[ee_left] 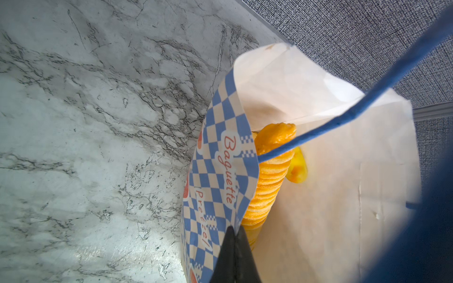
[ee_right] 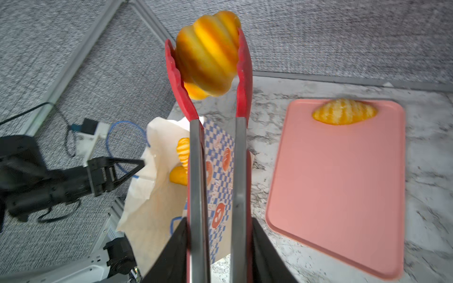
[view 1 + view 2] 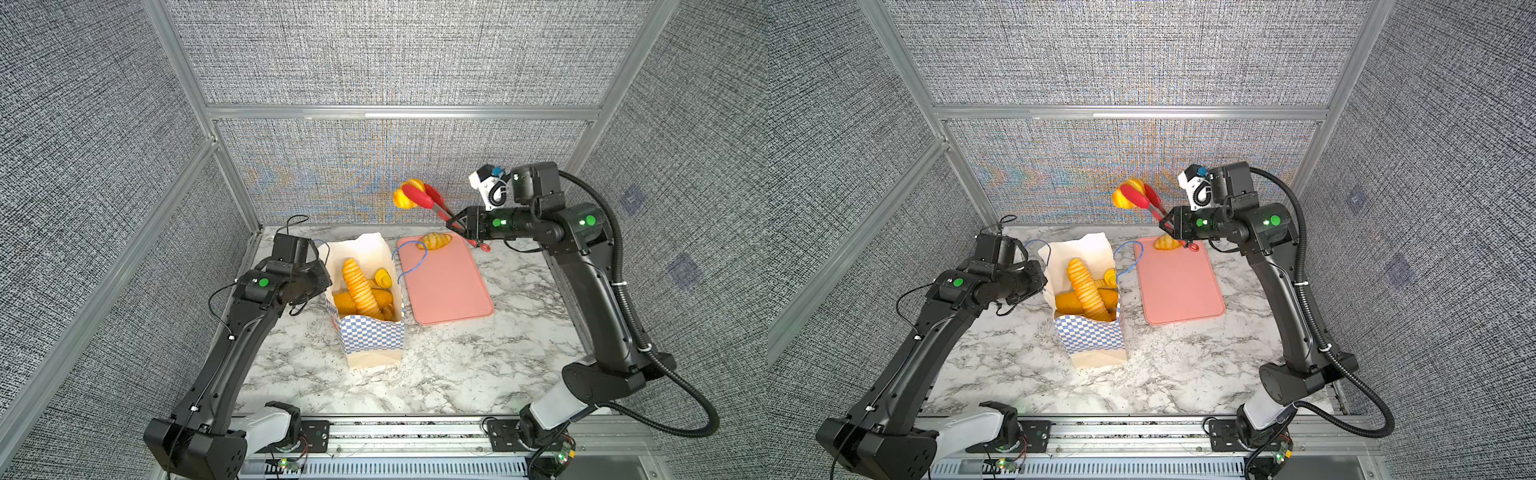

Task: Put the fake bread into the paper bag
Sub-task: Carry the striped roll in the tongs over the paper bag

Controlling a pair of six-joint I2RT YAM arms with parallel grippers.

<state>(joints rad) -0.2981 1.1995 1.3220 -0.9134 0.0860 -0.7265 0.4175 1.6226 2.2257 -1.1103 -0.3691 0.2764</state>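
bright even light, perhaps slight blur

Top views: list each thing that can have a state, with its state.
paper bag: upright, open, baguette inside
left claw: shut on the bag's rim
right claw: shut on red tongs
red tongs: raised, clamping a ridged roll
pink tray: flat, one loaf at far end

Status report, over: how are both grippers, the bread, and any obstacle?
Left gripper shut on paper bag rim. Right gripper shut on red tongs, clamping ridged bun in air. One loaf waits on pink tray. Bag mouth looks clear.
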